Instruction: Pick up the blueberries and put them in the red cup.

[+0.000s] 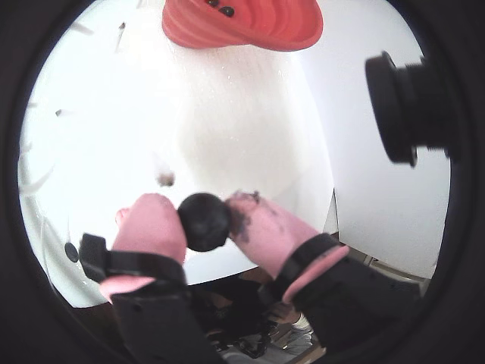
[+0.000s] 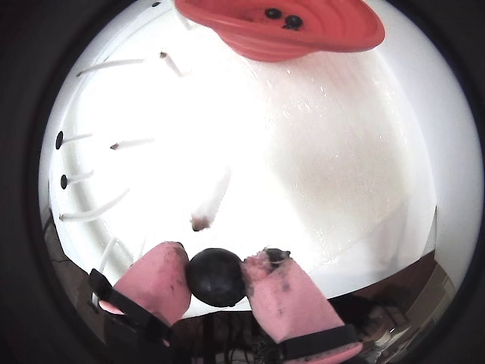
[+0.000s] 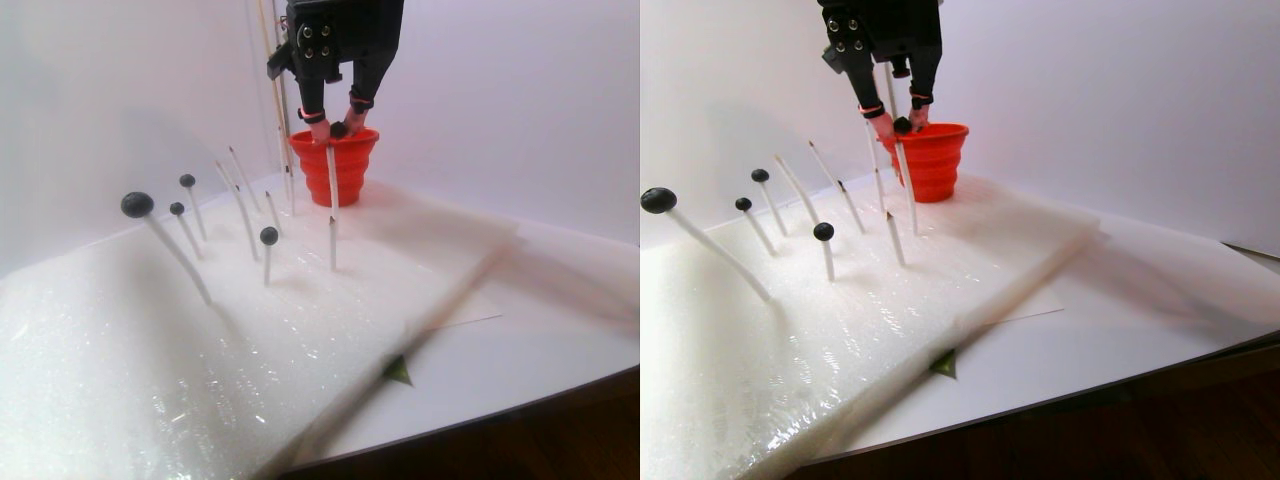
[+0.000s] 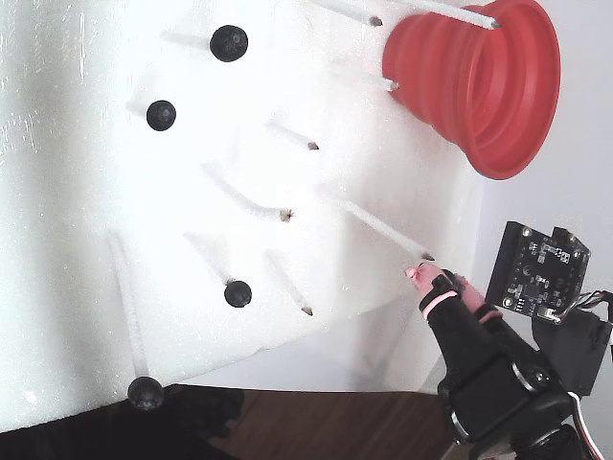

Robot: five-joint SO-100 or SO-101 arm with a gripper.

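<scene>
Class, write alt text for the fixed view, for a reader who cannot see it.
A red cup lies at upper right on a white foam board studded with thin white sticks; four still carry blueberries. At lower right the pink-tipped gripper reaches in, its jaws hidden from this angle.

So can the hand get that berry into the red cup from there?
Probably yes: the hand, pinching a blueberry, sits near the red cup, whose mouth is open.
</scene>
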